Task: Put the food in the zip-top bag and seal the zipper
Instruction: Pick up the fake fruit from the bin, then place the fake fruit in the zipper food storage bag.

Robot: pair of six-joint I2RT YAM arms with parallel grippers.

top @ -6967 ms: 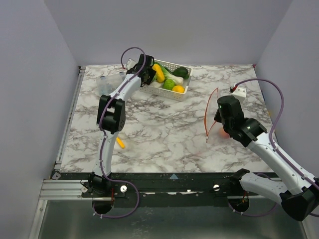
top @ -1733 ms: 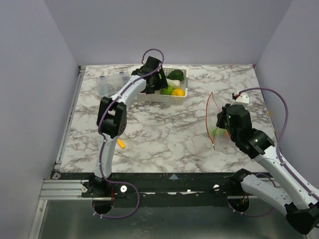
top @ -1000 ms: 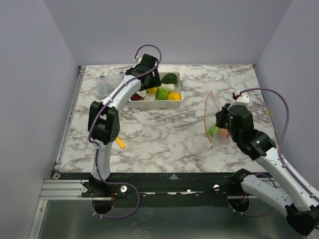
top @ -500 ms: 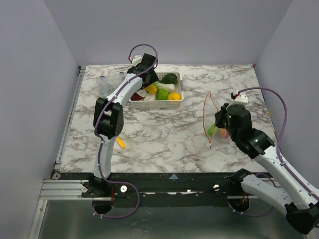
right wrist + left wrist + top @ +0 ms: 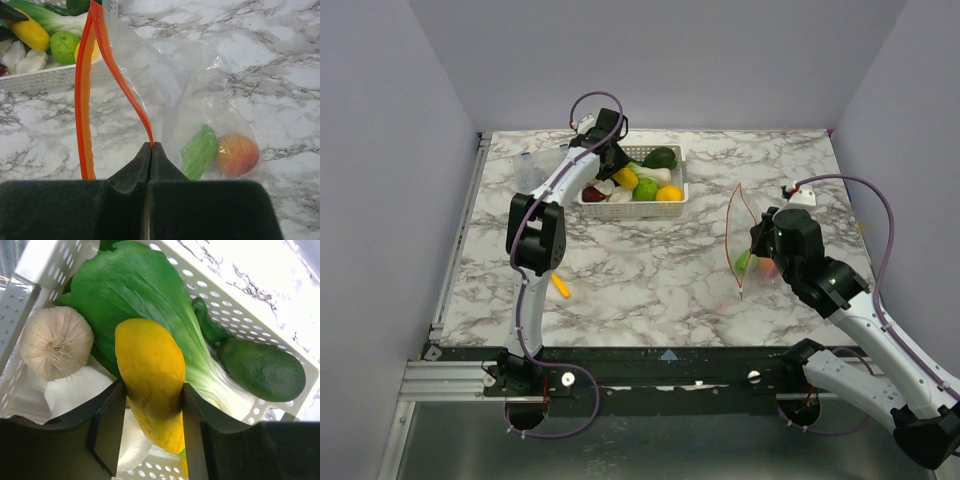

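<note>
My left gripper is shut on a yellow toy squash inside the white slotted basket. Under it lie a green leafy toy vegetable, a dark green avocado and a white garlic. My right gripper is shut on the zipper, holding one side of the clear zip-top bag up with its mouth open toward the basket. In the bag lie a green toy and an orange-red fruit.
A clear compartment box stands at the back left. A small yellow-handled tool lies at the left front. A small white block sits on my right arm.
The left gripper shifted slightly within the basket's left part and took hold of the yellow squash; the basket has slid and turned. The right gripper keeps holding the bag open.
</note>
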